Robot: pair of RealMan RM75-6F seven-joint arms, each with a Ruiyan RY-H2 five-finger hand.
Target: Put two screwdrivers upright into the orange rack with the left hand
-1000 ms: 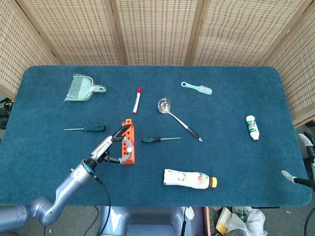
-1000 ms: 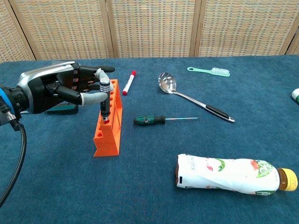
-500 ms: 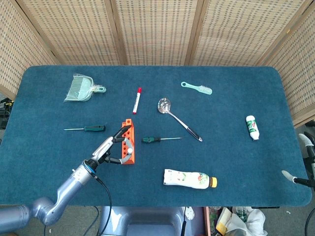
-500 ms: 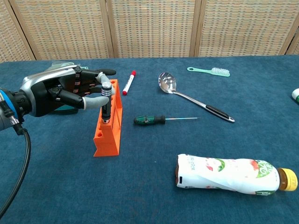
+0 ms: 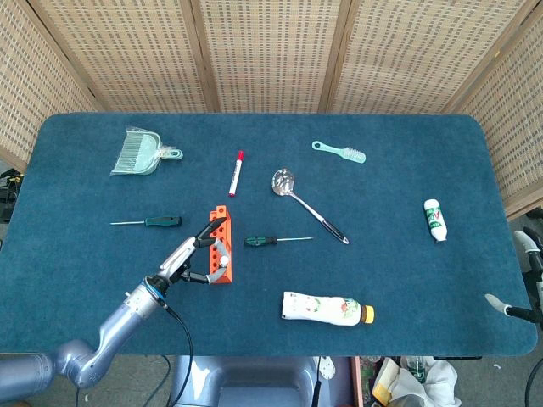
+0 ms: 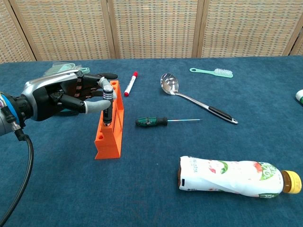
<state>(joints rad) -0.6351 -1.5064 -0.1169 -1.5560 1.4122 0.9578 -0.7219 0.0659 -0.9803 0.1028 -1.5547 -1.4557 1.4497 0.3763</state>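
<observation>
The left hand (image 6: 64,94) grasps a black-handled screwdriver (image 6: 107,105) between thumb and finger, near its silver cap. The tool stands upright in a hole of the orange rack (image 6: 110,128); its lower end is inside the rack and its handle rises above the top edge. In the head view the same hand (image 5: 193,258) sits at the left side of the rack (image 5: 222,248), with the remaining fingers spread along it.

A green-handled screwdriver (image 5: 276,241) lies flat just right of the rack, its shaft pointing right. In the chest view it (image 6: 163,121) is apart from the rack, not touching. A further green-handled one (image 5: 148,222) lies flat to the left of the rack, its shaft pointing left.

Of the right hand (image 5: 528,280) only a small part shows, at the right edge of the head view, off the table (image 5: 407,195). It is open and empty.

Other items on the blue table:
- Dustpan (image 5: 139,153), far left.
- Red marker (image 5: 235,173), beyond the rack.
- Metal spoon (image 5: 305,203), centre.
- Green brush (image 5: 338,152), far centre.
- Lying bottle (image 5: 327,308), near edge, cap to the right.
- Small white bottle (image 5: 435,219), right.
</observation>
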